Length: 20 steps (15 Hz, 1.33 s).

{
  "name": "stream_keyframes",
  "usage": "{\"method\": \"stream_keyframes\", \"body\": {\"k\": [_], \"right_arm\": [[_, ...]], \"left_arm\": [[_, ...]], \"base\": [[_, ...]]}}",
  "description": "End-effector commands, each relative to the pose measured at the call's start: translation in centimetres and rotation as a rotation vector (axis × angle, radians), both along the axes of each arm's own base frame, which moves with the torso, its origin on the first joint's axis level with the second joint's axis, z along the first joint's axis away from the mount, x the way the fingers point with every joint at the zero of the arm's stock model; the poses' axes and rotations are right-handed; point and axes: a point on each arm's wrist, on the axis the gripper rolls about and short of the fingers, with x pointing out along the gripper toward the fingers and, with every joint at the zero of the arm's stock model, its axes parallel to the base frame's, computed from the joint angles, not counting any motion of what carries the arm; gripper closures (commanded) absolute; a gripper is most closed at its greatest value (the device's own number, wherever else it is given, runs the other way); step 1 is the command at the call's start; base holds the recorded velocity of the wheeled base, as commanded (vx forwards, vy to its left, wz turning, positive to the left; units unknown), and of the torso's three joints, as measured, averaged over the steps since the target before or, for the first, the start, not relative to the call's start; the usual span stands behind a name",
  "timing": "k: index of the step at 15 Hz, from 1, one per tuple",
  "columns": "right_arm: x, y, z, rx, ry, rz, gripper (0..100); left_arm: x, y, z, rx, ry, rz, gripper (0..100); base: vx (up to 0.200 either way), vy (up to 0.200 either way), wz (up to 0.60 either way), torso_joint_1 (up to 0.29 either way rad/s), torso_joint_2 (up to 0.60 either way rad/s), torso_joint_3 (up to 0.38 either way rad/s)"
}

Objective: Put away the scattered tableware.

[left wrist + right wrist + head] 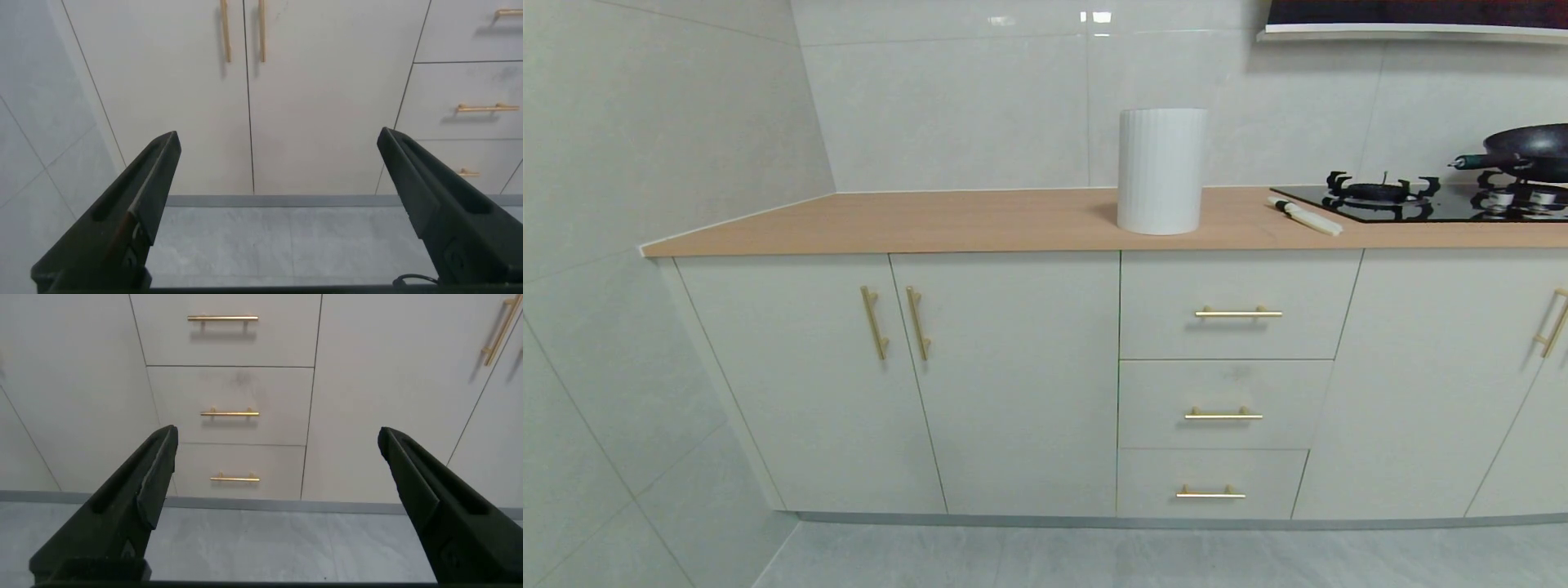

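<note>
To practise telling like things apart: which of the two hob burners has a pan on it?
The burner at the robot's far right, under the black pan; the other burner, nearer the white canister, is bare.

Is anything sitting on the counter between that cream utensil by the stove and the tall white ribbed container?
Nothing visible does. The cream, stick-shaped utensil lies on the wooden countertop to the right of the white ribbed cylindrical container, apart from it, with only bare wood between them.
</note>
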Motion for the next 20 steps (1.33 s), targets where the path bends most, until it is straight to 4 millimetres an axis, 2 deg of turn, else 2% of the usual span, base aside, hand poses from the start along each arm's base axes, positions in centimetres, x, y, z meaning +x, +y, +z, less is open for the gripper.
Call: {"method": "stream_keyframes", "body": {"k": [1,11,20], "right_arm": [[0.02,0.00,-0.07,-0.001,0.008,0.000,0],[0.02,-0.01,-0.05,0.004,0.006,-0.003,0],[0.02,-0.01,-0.05,0.004,0.006,-0.003,0]], "left_arm": [[0.00,0.00,0.00,0.000,0.000,0.000,0],[0.00,0.00,0.00,0.000,0.000,0.000,0],[0.00,0.00,0.00,-0.001,0.000,0.002,0]], "base": [[0.000,0.000,0.00,0.000,0.00,0.000],[0.000,0.000,0.00,0.000,0.00,0.000],[0.200,0.000,0.00,0.001,0.00,0.000]]}}
